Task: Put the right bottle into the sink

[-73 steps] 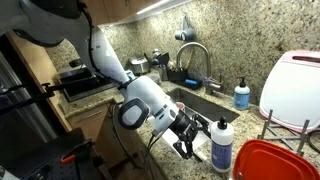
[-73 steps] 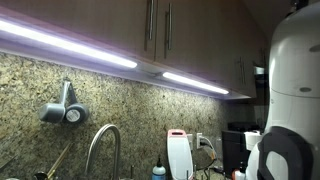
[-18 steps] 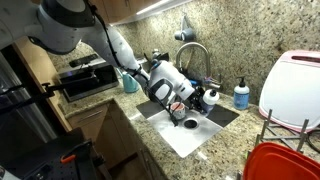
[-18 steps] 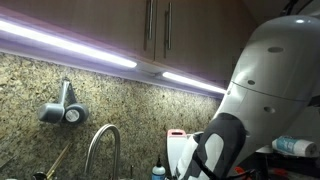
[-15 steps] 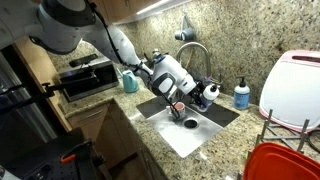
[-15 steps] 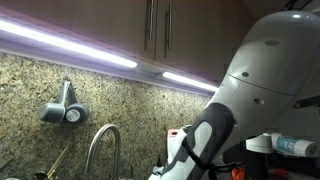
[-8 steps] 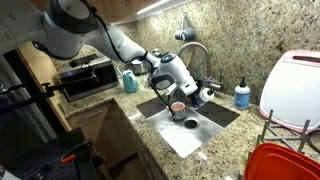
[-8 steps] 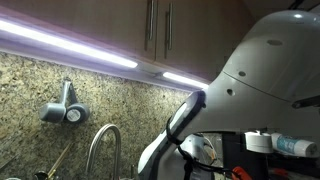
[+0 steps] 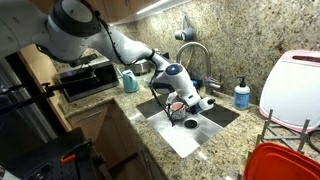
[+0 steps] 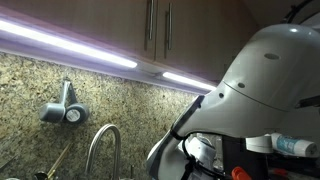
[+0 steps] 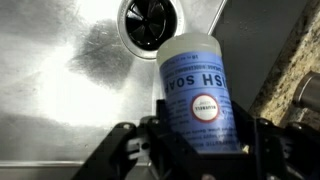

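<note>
- Arm: in an exterior view we find the arm reaching from the left and bending down into the sink, below the faucet.
- Gripper: in the wrist view the gripper is clamped on the bottle. One of the fingers stands on each side of the blue label, and no gap shows between finger and bottle.
- Bottle, position: it is held in the grasp, inside the outline of the sink, with bare steel floor to its left. It hangs clear of the floor.
- Bottle, long axis: it runs across the line of the fingers and away from the wrist, with the rounded white end toward the drain. That end sits just beside the drain in the picture. The cap is out of the wrist view.
- Judgement: the bottle lies directly ahead of the gripper and over the target. The coming move appears to call only for a short lowering and then a release. Laid on its side, it may roll toward the drain.
- Right of the sink: a pump bottle stands on the counter, well apart from the gripper.
</note>
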You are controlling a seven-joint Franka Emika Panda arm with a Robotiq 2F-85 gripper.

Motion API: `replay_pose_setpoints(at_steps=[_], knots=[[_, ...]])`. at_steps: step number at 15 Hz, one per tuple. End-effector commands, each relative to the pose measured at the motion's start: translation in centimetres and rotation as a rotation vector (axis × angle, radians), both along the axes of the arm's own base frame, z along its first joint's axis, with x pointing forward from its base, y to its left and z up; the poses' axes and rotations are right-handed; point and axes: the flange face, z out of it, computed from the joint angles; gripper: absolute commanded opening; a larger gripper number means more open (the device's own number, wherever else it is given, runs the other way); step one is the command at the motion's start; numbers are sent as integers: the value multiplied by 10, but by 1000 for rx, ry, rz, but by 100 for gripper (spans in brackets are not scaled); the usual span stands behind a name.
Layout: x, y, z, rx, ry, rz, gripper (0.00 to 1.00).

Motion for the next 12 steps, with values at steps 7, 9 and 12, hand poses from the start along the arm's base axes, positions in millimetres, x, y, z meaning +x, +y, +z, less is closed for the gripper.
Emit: replay_pose_setpoints(at_steps=[7, 9, 12], knots=[[8, -1, -1, 296, -123, 154, 37], [8, -10, -2, 360, -133, 162, 37], [6, -20, -10, 441, -129, 171, 37]])
